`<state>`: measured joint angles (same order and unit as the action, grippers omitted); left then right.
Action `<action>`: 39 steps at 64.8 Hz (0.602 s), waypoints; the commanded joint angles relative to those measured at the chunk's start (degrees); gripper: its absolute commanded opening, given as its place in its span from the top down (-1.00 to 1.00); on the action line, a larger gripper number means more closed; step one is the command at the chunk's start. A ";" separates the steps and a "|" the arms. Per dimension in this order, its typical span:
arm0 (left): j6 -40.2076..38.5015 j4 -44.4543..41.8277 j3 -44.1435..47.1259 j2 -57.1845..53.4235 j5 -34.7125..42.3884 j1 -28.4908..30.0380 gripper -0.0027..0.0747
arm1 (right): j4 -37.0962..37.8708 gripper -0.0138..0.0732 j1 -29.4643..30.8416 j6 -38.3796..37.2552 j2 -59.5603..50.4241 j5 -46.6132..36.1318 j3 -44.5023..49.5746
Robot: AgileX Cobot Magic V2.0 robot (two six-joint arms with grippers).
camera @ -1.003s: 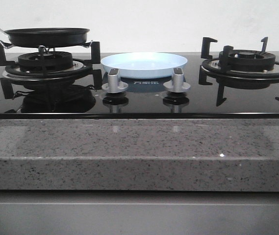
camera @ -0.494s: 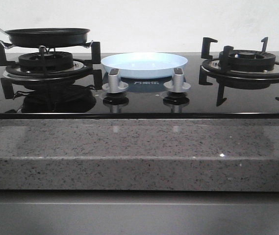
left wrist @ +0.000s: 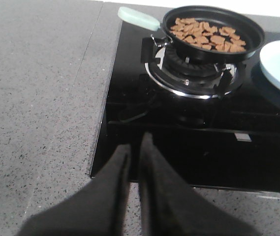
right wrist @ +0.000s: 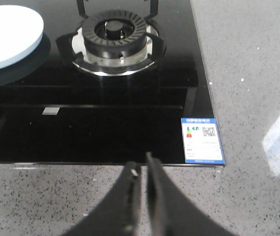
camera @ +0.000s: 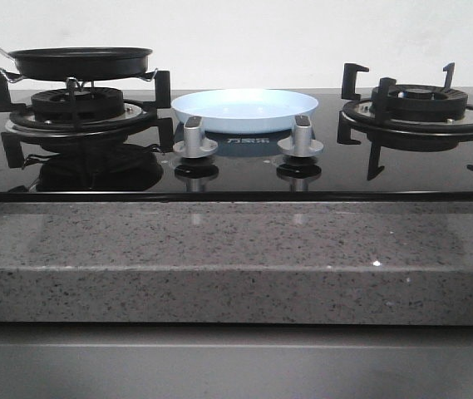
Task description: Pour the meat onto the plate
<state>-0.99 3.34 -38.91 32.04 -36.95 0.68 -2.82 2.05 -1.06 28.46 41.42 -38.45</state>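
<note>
Many loose, light meat [left wrist: 206, 35] pieces lie in the black pan [left wrist: 213, 29] at upper right of the left wrist view, beside the empty plate [camera: 245, 110]; both grippers [left wrist: 134, 152] [right wrist: 143, 176] pressed nearly together, hold nothing.

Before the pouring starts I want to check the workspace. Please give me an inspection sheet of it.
Surface: black glass hob set in a speckled grey counter.
Job's things: meat lies in the black pan on the left burner; pale-blue plate sits between the burners with no meat on it.
Clutter: two knobs; energy label on the hob corner.
Grippers: left gripper and right gripper both shut, holding nothing, over the counter edge.
Cables: nothing seen.
Surroundings: plain white wall.
</note>
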 commanded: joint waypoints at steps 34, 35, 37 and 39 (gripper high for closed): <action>0.99 1.14 -1.45 1.67 3.76 -15.17 -0.48 | -7.15 -0.55 -11.91 6.60 11.77 -2.82 -7.96; 0.99 1.14 -1.45 1.67 3.76 -15.43 -0.48 | -7.15 -0.55 -12.28 6.60 12.41 -2.82 -8.40; 0.99 1.14 -1.45 1.67 3.76 -16.01 -0.48 | -7.15 -0.55 -13.03 6.60 13.70 -2.82 -9.31; 0.99 1.14 -1.45 1.67 3.76 -16.34 -0.48 | -7.15 -0.55 -13.74 6.60 15.30 -2.82 -10.49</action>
<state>0.00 4.02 -38.91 33.24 -36.95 -14.21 -9.12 -10.25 4.70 40.48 42.11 -44.90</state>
